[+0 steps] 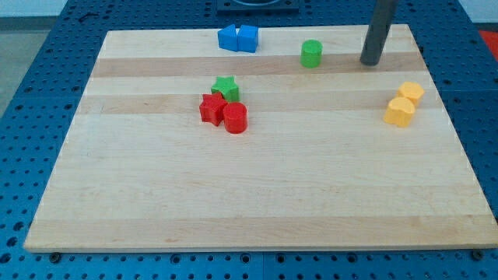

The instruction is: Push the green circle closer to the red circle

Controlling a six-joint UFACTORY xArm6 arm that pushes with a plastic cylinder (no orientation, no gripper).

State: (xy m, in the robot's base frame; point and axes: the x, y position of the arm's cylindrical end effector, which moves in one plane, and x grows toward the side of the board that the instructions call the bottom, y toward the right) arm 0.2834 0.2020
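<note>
The green circle [311,53] stands near the view's top, right of centre on the wooden board [257,202]. The red circle [235,117] stands left of centre, touching a red star [211,108] on its left and a green star [226,88] just above. My tip [370,61] rests on the board to the right of the green circle, about a block's width and a half away, not touching it. The rod rises out of the view's top.
Two blue blocks [238,37] sit together at the top edge, left of the green circle. Two yellow blocks [405,103] sit together near the board's right edge, below my tip.
</note>
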